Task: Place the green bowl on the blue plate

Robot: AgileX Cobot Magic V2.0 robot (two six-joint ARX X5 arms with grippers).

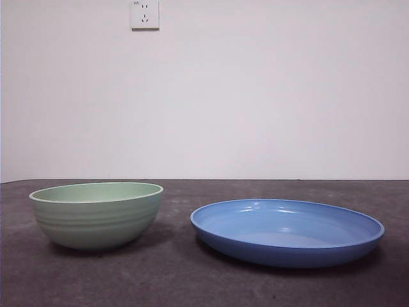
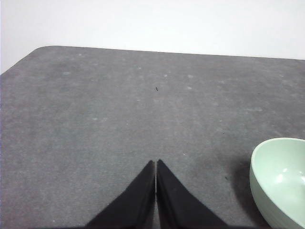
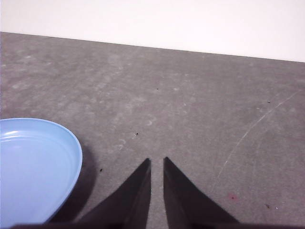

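- The green bowl [image 1: 96, 214] sits upright on the dark grey table [image 1: 204, 284], on the left side of the front view. Nothing's in it as far as that low angle lets me see.
- The blue plate [image 1: 287, 231] lies flat on the table to the bowl's right, near it but not touching; there's a strip of bare table between them.
- Left gripper [image 2: 156, 163] hangs over bare table with the jaws pressed together, tips basically touching, nothing between them. The bowl's rim pokes into the edge of its wrist view, off to the side of the jaws.
- Right gripper [image 3: 157, 161] is also above bare table, jaws nearly closed with just a thin slit between the tips, holding nothing. The plate shows at the side of that view, clear of the jaws.
- There's a white wall socket [image 1: 145, 14] up on the wall behind the bowl.
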